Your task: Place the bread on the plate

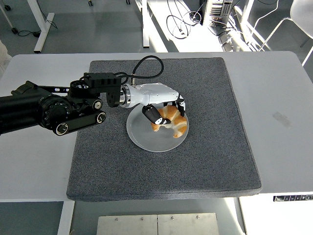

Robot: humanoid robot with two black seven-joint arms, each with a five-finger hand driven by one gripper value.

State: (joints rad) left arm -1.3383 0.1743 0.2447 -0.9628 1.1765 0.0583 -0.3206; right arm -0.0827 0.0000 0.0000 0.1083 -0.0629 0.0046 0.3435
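over the plate (146, 139) on the grey mat (215, 147), our left hand (164, 108) has its fingers (152, 114) gripping the bread (172, 122) at the right rim. we judge release comes next: lower, let go.

You are looking at a robotics lab or test room rather than a kitchen or home. The white worktop (288, 93) carries a grey foam mat (215, 147) laid out as a trial surface. Beyond the worktop's far edge you see a bare grey floor (98, 24) with loose black cables (183, 22) trailing across it, the white metal legs of other benches (41, 24), and what looks like a computer tower (217, 10) at the top. At the lower right, a small panel with buttons (292, 198) sits on the worktop's front edge.
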